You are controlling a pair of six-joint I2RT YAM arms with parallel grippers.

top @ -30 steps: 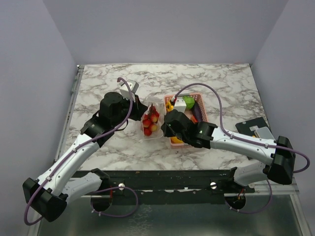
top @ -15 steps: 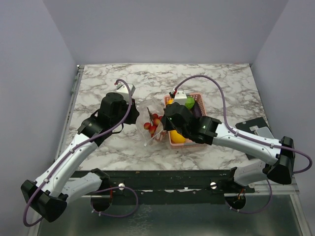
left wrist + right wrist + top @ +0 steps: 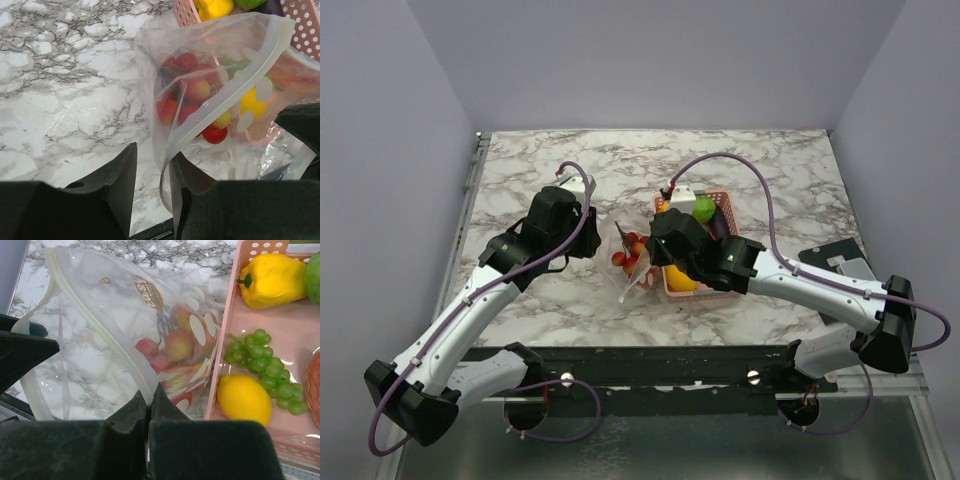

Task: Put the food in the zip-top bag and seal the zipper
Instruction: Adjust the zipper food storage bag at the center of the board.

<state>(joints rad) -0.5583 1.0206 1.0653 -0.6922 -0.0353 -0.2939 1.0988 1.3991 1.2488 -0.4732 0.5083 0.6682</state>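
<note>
The right claw [image 3: 149, 396] pinches the bag's [image 3: 110, 295] zipper [image 3: 102, 325], jaws pressed together. Inside it sit red berries [image 3: 167, 347]. To the right, the pink basket [image 3: 223, 335] holds a lemon [image 3: 245, 398], grapes [image 3: 265, 367] and a yellow pepper [image 3: 272, 280].

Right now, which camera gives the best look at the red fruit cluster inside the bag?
Left wrist: the red cluster fills mid-frame, individual pieces distinct through the clear zip-top bag. Right wrist shows the cluster partly behind the bag's printed spots. Top external shows only small red dots.

Clear zip-top bag [image 3: 115, 305] of red berries [image 3: 192, 90] — pink basket [image 3: 300, 330] (yellow lemon [image 3: 245, 399], green grapes [image 3: 265, 367]) — grey-veined white marble table [image 3: 60, 90].
</note>
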